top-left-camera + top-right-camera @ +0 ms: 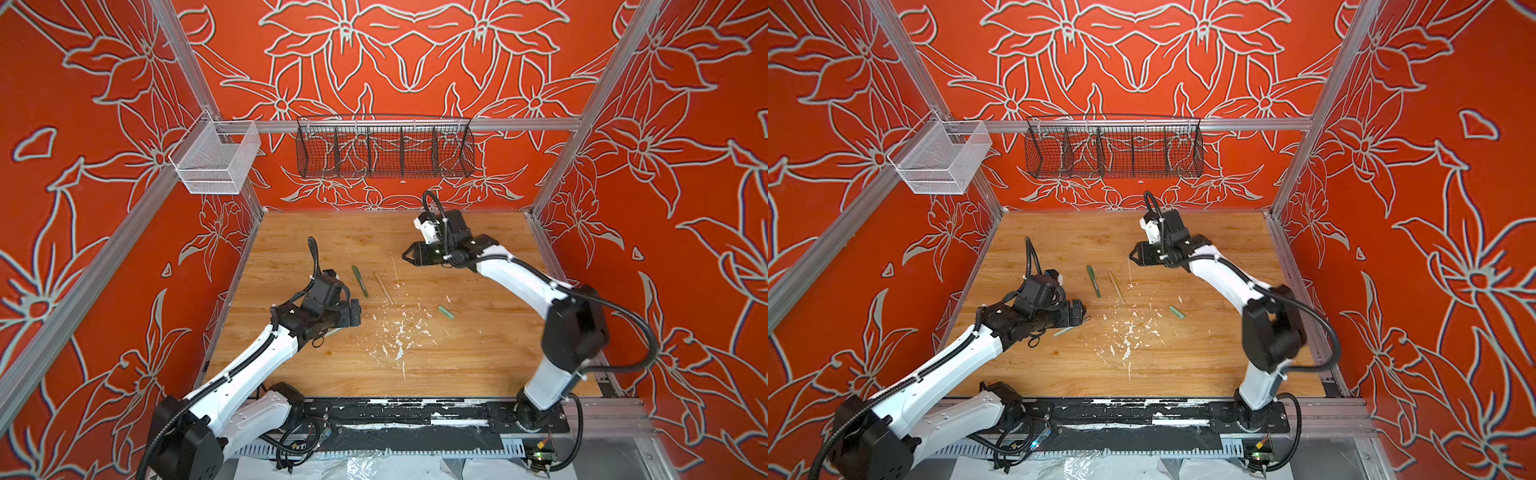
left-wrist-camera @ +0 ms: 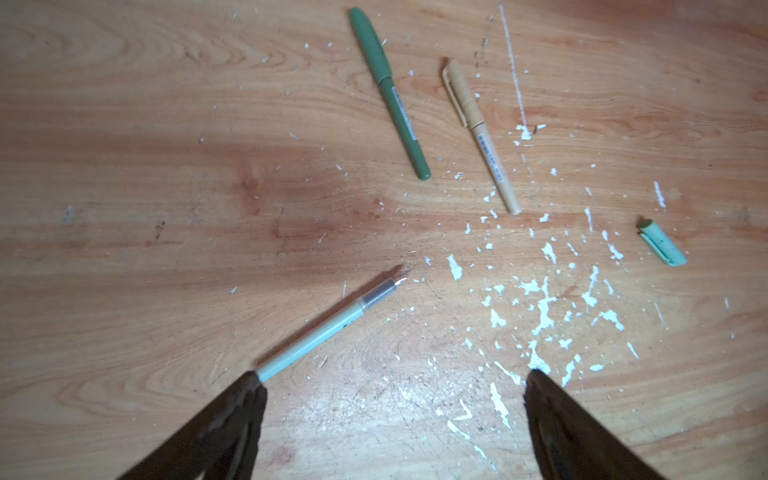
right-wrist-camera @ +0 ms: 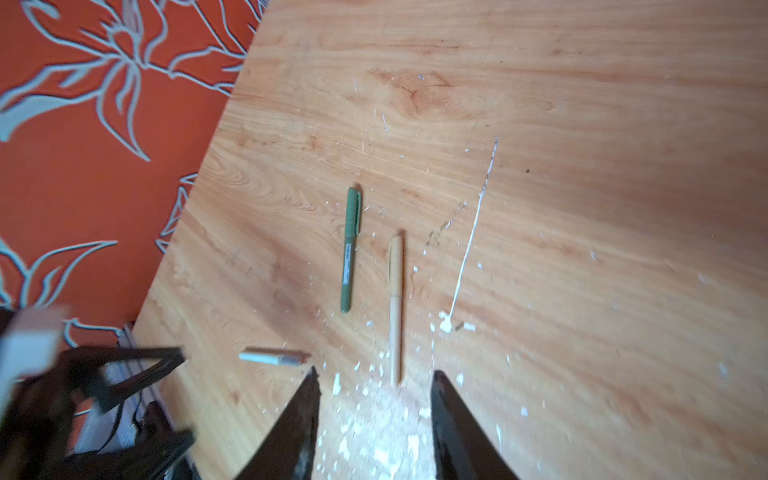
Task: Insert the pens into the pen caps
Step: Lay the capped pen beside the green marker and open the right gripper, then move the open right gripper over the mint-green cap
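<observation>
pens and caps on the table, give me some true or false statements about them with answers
1. The dark green pen has its cap on. True.
2. The tan pen lies uncapped. False: its cap is on.
3. The pale green pen has a bare tip. True.
4. The right gripper holds the pale green cap. False: the cap lies alone on the table, and that gripper's jaws stand apart with nothing between them.
5. The left gripper is shut on the pale green pen. False: its jaws are wide open, and the pen's back end lies by one finger.
</observation>
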### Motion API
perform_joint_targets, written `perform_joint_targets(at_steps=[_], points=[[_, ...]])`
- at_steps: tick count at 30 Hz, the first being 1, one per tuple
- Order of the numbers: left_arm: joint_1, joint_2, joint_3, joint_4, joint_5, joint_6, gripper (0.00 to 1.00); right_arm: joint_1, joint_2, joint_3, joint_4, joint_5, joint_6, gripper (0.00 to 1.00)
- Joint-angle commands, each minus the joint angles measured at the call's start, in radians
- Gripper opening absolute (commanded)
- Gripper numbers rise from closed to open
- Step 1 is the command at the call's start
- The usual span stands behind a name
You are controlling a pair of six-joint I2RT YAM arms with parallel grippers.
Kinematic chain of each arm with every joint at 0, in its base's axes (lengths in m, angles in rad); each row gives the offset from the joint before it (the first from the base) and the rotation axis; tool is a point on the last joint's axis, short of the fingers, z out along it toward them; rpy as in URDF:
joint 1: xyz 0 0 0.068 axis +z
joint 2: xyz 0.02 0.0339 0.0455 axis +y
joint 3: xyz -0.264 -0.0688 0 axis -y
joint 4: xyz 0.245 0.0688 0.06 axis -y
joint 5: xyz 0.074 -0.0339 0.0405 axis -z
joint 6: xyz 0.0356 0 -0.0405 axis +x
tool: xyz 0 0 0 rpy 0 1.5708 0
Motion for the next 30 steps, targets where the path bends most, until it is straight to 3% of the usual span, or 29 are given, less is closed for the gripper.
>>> perform_joint_targets(at_steps=[1,10,16,21,25,28,30], points=[[0.011,0.062,-0.011,0.012,0.062,-0.02,0.97,0.001,-0.112,-0.184,0.081,-0.008,0.068,0.45],[0.028,0.241,0.008,0.079,-0.062,0.025,0.97,0.002,-0.47,-0.45,0.042,0.051,0.097,0.47],[0.055,0.361,0.054,0.11,0.057,0.065,0.97,0.002,-0.564,-0.479,-0.074,0.102,0.071,0.51],[0.055,0.391,0.076,0.056,0.146,0.066,0.97,0.002,-0.469,-0.371,-0.361,0.268,-0.033,0.51],[0.055,0.364,0.049,0.049,0.162,0.054,0.97,0.002,-0.364,-0.348,-0.378,0.242,-0.08,0.51],[0.055,0.268,0.009,0.078,0.196,0.028,0.97,0.003,-0.279,-0.313,-0.386,0.274,-0.065,0.51],[0.056,0.195,-0.009,0.078,0.186,0.013,0.97,0.002,-0.267,-0.324,-0.346,0.235,-0.029,0.51]])
